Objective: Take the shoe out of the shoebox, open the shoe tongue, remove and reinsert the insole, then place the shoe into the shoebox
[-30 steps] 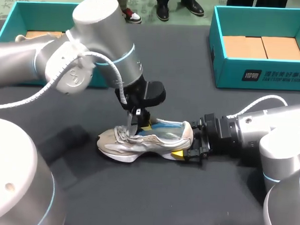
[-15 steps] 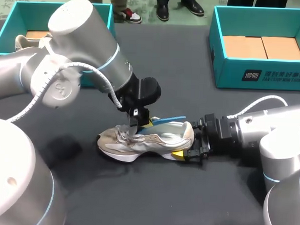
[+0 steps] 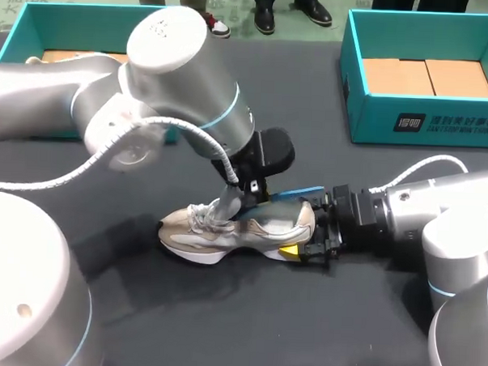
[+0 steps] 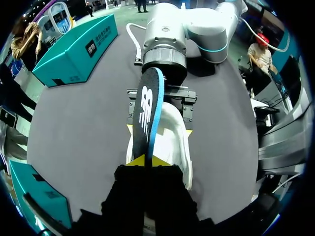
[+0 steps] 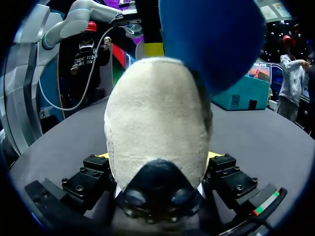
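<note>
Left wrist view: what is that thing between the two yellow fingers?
The blue insole, pinched on edge between the left fingers, above the shoe. The left wrist view shows it.

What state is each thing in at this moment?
shoe: upright on the table, heel clamped.
insole: raised on edge over the shoe's opening.
left tool: shut on the insole.
right tool: shut on the shoe's heel.
right shoebox: open, cardboard inside.
left shoebox: open.
</note>
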`<state>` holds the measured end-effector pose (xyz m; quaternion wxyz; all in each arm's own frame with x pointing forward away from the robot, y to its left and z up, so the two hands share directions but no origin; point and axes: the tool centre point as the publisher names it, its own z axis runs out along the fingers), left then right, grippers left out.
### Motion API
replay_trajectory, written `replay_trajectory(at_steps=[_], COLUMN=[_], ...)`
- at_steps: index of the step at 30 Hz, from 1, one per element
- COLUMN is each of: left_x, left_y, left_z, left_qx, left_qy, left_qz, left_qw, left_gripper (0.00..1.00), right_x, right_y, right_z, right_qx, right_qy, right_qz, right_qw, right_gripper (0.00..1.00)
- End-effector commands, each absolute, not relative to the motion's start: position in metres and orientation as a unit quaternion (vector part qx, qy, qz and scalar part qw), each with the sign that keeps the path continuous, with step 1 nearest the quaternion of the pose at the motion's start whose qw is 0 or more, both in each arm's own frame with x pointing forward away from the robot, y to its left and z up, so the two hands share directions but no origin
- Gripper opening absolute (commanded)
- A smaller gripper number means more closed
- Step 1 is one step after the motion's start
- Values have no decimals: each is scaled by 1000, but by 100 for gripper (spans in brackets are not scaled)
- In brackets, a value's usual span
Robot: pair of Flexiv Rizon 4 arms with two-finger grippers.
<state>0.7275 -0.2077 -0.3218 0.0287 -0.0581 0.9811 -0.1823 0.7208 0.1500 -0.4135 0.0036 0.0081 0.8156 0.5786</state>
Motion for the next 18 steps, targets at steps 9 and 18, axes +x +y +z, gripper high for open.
replay_trajectory(at_steps=[9, 18], left_x=[730, 716], left_y=[-218, -209], left_z=[-322, -314], left_qx=[-52, -43], left_qy=[984, 983], left_qz=[-166, -176], left_qw=[25, 34], left_gripper=[38, 52], right_x=[719, 719], right_y=[152, 152], right_z=[-415, -415], right_qx=[9, 9], right_qy=[817, 817], right_qz=[577, 577], right_qw=[4, 4], right_gripper=[0, 0])
